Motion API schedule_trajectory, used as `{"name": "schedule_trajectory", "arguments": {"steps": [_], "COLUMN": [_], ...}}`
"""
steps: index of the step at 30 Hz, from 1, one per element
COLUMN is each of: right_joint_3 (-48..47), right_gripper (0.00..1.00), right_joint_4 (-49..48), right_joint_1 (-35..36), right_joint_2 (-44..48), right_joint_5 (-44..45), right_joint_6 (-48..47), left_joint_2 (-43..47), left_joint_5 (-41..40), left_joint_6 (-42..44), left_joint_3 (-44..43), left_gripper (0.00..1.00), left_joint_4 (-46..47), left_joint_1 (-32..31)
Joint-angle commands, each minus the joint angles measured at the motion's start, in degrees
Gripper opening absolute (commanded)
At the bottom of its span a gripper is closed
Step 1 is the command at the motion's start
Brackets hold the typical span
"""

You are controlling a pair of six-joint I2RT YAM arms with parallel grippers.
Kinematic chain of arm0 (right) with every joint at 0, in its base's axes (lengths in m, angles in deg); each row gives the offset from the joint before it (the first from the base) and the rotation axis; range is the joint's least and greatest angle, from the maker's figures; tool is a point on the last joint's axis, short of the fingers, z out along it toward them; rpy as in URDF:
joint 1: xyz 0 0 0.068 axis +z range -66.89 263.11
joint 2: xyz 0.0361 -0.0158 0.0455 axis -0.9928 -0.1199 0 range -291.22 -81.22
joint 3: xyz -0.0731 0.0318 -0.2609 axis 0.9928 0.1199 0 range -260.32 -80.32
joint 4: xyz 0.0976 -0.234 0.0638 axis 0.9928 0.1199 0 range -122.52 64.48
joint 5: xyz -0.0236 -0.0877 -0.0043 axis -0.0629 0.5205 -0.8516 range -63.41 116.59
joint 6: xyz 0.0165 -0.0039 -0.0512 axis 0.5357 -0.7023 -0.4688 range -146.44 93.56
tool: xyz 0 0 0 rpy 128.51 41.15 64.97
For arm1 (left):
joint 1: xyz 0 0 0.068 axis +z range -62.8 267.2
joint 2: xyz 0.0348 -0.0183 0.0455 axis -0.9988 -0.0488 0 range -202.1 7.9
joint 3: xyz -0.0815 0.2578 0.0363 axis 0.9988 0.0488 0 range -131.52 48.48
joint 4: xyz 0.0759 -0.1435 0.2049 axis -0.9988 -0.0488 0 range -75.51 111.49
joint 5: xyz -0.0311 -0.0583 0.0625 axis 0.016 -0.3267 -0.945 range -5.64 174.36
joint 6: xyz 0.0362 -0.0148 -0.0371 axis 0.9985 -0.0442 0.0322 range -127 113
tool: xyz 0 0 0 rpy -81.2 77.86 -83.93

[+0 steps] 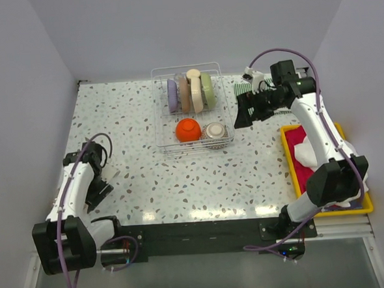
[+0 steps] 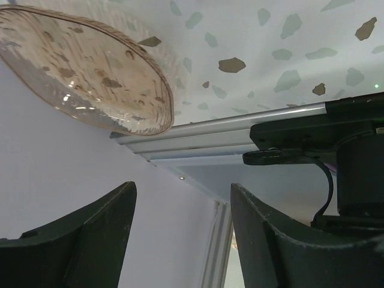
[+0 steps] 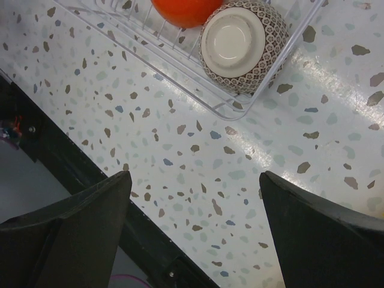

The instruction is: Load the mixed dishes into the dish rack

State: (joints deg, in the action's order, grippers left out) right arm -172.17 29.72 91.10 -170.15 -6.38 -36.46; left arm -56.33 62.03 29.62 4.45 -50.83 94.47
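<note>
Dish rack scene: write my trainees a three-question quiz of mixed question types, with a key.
1. True or false: the orange bowl lies inside the dish rack.
2. What does the right gripper hold? A) a plate B) a cup C) nothing
3. In the top view, the grey patterned bowl sits to the orange bowl's ____.
Key: 1 true; 2 C; 3 right.

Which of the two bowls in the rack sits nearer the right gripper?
The grey patterned bowl, in the dish rack's near right corner; the orange-red bowl sits left of it.
</note>
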Motion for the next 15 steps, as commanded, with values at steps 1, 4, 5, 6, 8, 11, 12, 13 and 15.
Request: {"name": "schedule_trajectory", "arguments": {"steps": [1,4,5,6,8,11,12,13,15], "right_joint_3": [-2.2,-2.1,-1.6,-1.3,-0.5,0.4,0.4,0.4,0.5], "right_gripper": [0.92,0.92,0.92,0.92,0.92,0.92,0.92,0.92,0.92], "right_joint_4": [0.2,1.3,1.4,1.4,1.1,0.2,0.1,-0.1,-0.4], "right_joint_1": [0.2,0.2,0.2,0.3,0.2,0.3,0.3,0.2,0.2], "right_joint_2": [2.6,3.4,3.8,4.0,4.3,4.4,4.1,4.0,3.7], "right_joint_5": [-1.6,-1.3,-1.2,-1.2,-1.2,-1.3,-1.4,-1.4,-1.2], "right_joint_6": [0.8,0.4,0.4,0.4,0.8,1.8,2.0,2.1,2.3], "left_joint_2": [-0.4,-0.8,-0.9,-1.2,-2.3,-3.7,-4.1,-4.4,-6.1], "left_joint_5": [-1.1,-0.6,-0.7,-0.9,-0.7,-1.2,-1.2,-1.6,-1.8], "left_joint_6": [-2.2,-2.8,-2.8,-2.9,-2.6,-2.2,-1.9,-1.2,-0.9], "left_joint_3": [4.6,7.7,8.4,9.0,9.8,9.8,9.7,9.8,9.8], "left_gripper": [0.68,0.67,0.67,0.66,0.65,0.65,0.65,0.65,0.65], "left_joint_4": [2.4,4.8,6.6,7.4,9.4,12.1,12.6,13.2,15.3], "left_joint_1": [1.2,1.5,1.5,1.7,2.1,2.8,2.8,3.2,3.5]}}
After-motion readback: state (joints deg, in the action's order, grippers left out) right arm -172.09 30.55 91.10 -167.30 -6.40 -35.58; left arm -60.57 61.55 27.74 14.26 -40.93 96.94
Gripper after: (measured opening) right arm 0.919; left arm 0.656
